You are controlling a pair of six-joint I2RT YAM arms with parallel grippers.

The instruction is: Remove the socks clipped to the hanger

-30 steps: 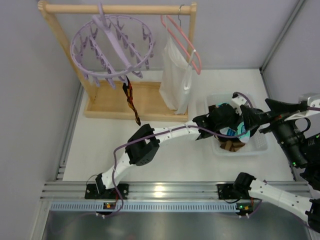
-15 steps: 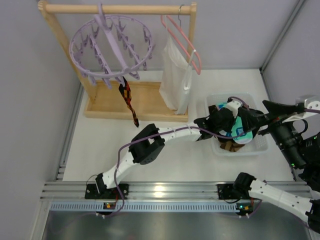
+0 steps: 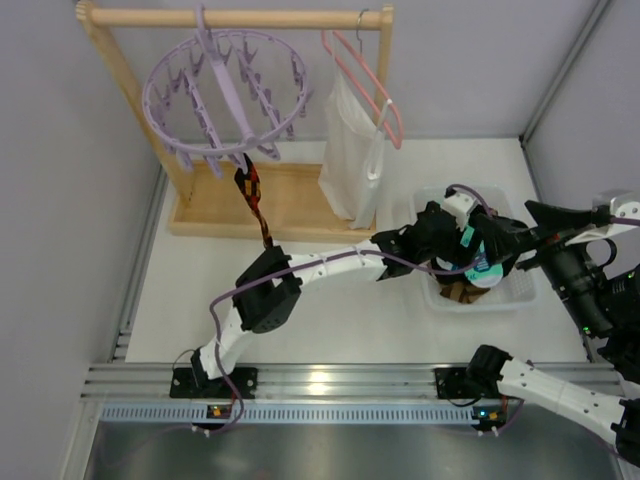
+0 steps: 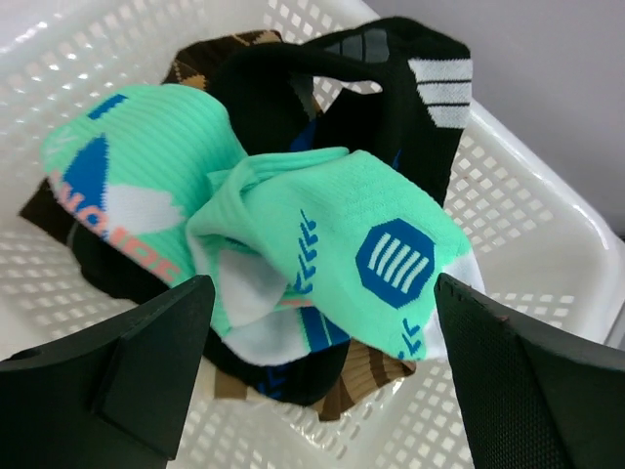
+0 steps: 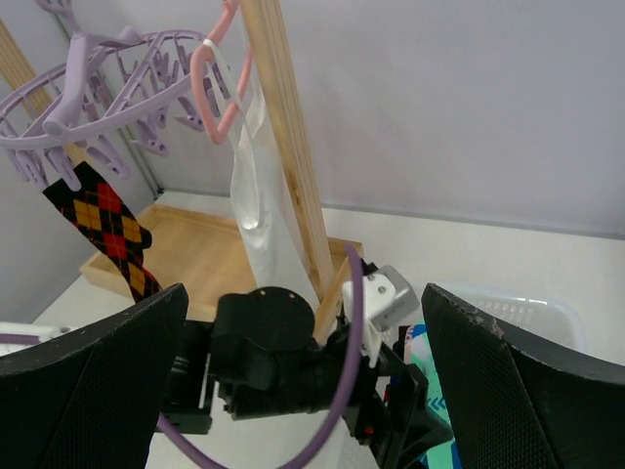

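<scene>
The lavender hanger (image 3: 225, 95) hangs from the wooden rail at the back left. One red-orange-black sock (image 3: 252, 200) is clipped to its near rim and also shows in the right wrist view as the same sock (image 5: 107, 220). My left gripper (image 4: 322, 293) hovers open over the white basket (image 4: 547, 225), with nothing between its fingers (image 4: 127, 362). Under it lie teal socks (image 4: 322, 225) and a black sock (image 4: 391, 88). In the top view the left gripper (image 3: 475, 250) is above the basket (image 3: 520, 295). My right gripper (image 5: 303, 313) stands open beside the basket, facing the left wrist.
A wooden rack (image 3: 235, 17) with a flat base (image 3: 215, 205) carries a thin pink hanger (image 3: 365, 85) and a white garment (image 3: 352, 150). Brown argyle socks (image 4: 210, 54) lie in the basket. Grey walls close the table at left, back and right.
My left gripper has opened and let the teal sock go into the basket. The left arm's elbow has moved left. The clipped sock swings slightly.
</scene>
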